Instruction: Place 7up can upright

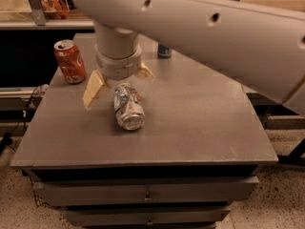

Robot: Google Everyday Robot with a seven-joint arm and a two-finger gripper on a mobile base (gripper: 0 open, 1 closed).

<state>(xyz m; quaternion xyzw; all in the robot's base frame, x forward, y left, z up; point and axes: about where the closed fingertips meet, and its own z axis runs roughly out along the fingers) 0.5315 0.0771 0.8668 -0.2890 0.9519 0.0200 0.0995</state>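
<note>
The 7up can (128,108) lies on its side near the middle of the grey table (205,128), silvery-white and dented, its open end facing the front edge. My gripper (119,86) hangs from the big white arm right over the can's far end. It is open: one cream finger (92,90) is low at the can's left, the other (146,72) shows behind the can's right. Neither finger visibly grips the can.
An orange-red soda can (69,61) stands upright at the table's back left. A blue can (164,50) shows partly behind the arm at the back. The white arm crosses the whole upper right of the view. Drawers sit below the tabletop.
</note>
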